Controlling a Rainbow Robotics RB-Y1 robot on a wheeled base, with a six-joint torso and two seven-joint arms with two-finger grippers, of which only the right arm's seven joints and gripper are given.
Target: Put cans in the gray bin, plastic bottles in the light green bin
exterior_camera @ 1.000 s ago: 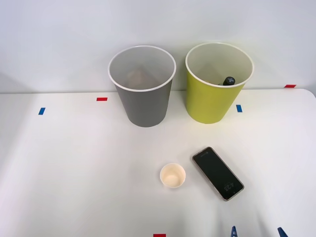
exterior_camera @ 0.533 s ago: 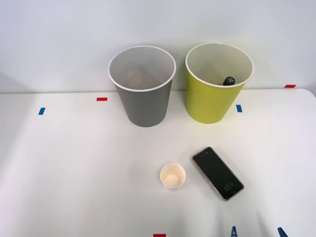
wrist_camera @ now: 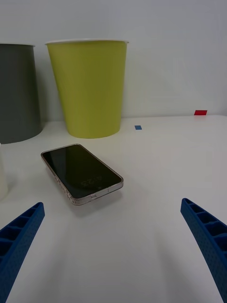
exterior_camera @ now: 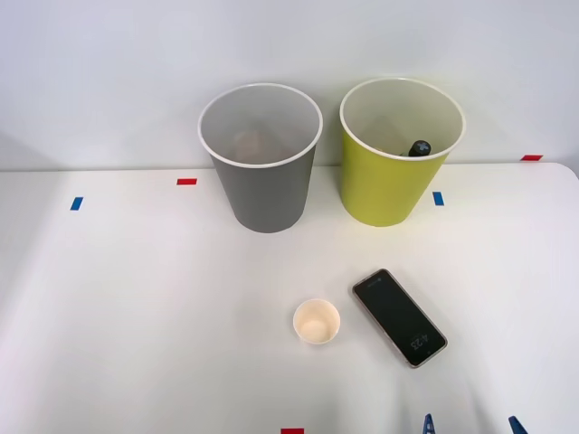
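Note:
The gray bin (exterior_camera: 262, 194) stands at the back of the white table, with something brownish lying at its bottom. Right beside it stands the light green bin (exterior_camera: 389, 185); the black cap of a plastic bottle (exterior_camera: 420, 146) peeks over its inner wall. Both bins also show in the right wrist view: the gray bin (wrist_camera: 16, 94) and the light green bin (wrist_camera: 90, 87). My right gripper (exterior_camera: 470, 425) sits at the table's front edge, open, with only its two blue fingertips (exterior_camera: 428, 423) visible. In the wrist view the right gripper (wrist_camera: 113, 236) is wide apart with nothing between its fingers.
A dark smartphone (exterior_camera: 399, 316) lies face up in front of the light green bin, just ahead of my gripper, also visible as the smartphone (wrist_camera: 81, 172). A small white paper cup (exterior_camera: 317, 322) stands to its left. Red and blue tape marks dot the table.

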